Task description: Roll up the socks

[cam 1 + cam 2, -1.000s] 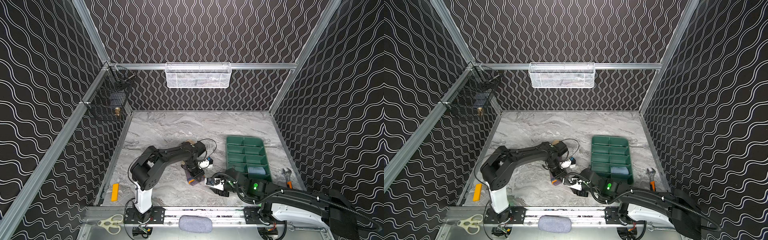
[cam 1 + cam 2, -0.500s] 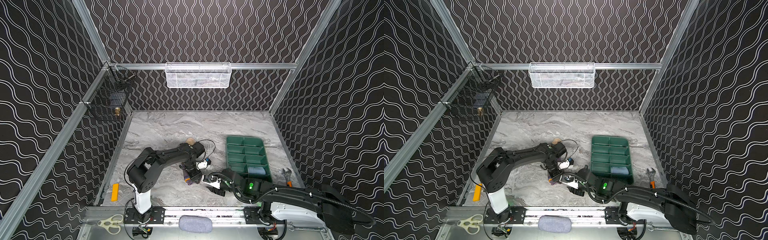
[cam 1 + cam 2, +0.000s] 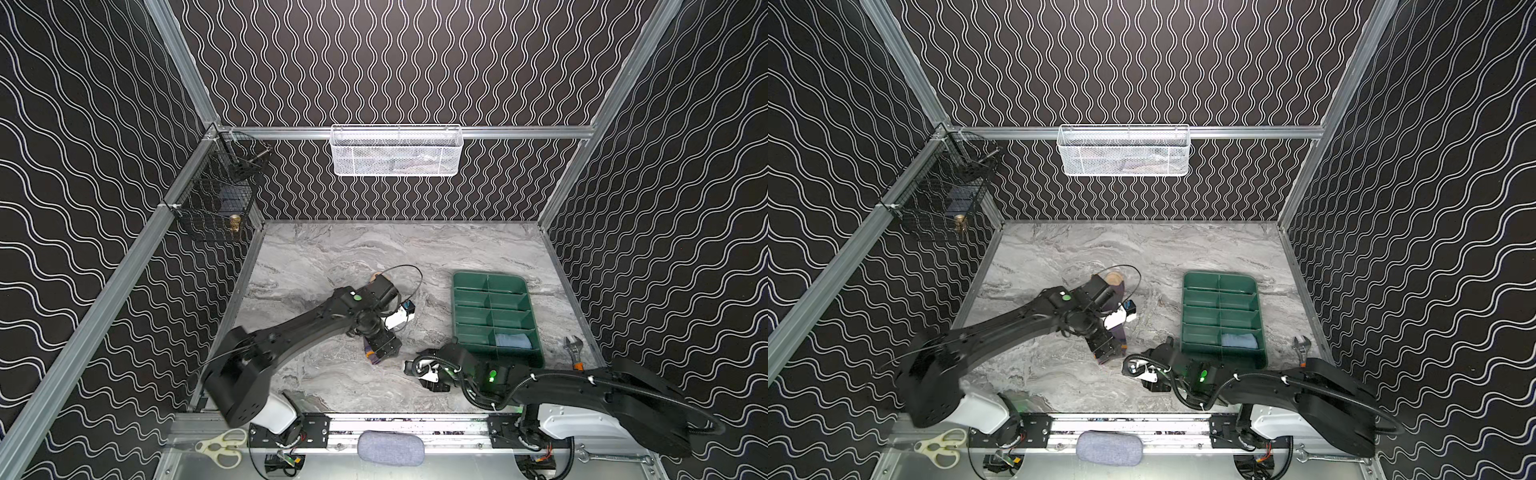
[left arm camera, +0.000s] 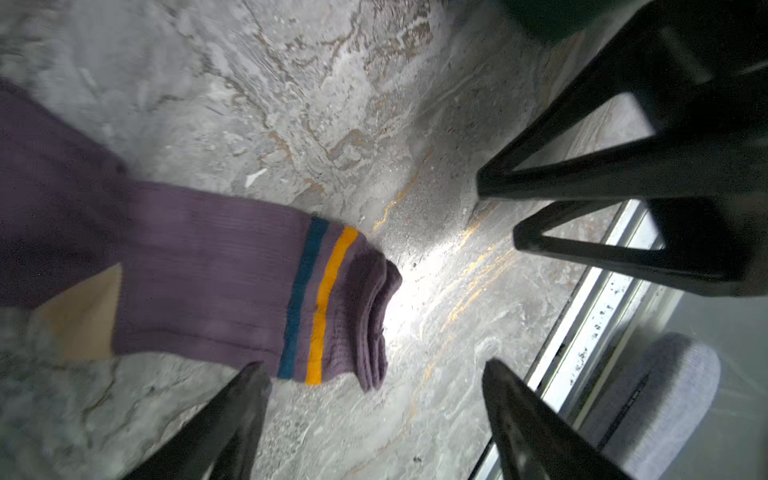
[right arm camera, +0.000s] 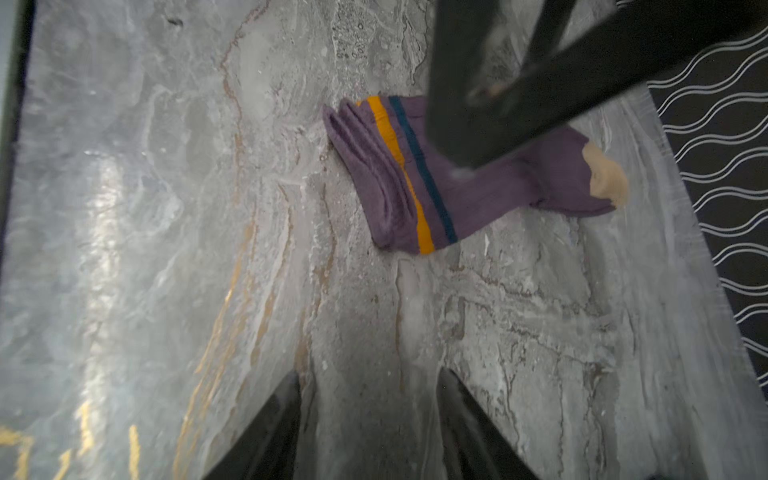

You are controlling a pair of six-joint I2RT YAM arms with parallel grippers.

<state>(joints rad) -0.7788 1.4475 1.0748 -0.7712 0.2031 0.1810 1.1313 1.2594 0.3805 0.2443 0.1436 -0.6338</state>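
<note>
1. Your purple sock [image 4: 216,282] lies stretched out on the marble tabletop [image 3: 332,257], a little left of centre in both top views. It runs lengthwise from the back toward the front rail.
2. Its cuff end faces the front rail and carries one navy and one orange stripe. In the left wrist view the cuff edge shows several ribbed layers stacked on each other. The tan toe [image 3: 1113,277] peeks out at the far end, just beyond the left arm.
3. Your left gripper [image 4: 374,368] hangs over the cuff end with its fingers spread wide. Between them you see only a corner of the cuff and bare marble, so nothing is pinched. One fingertip sits just beside the striped edge; you cannot tell whether it touches the fabric.
4. Your right gripper [image 5: 370,376] is low over the tabletop near the cuff, on the front-right side, and apart from the sock. Its fingers stand apart with only bare marble between them, so it holds nothing.
5. The light blue sock [image 3: 513,340] sits bundled in the green tray [image 3: 473,299], in the right column's second compartment from the front. The tray is well to the right of the purple sock.
6. Along the front rail you have a grey fabric pad [image 3: 390,446] at centre and scissors [image 3: 220,446] to the left. A wrench [image 3: 572,349] lies beside the tray's right edge.
</note>
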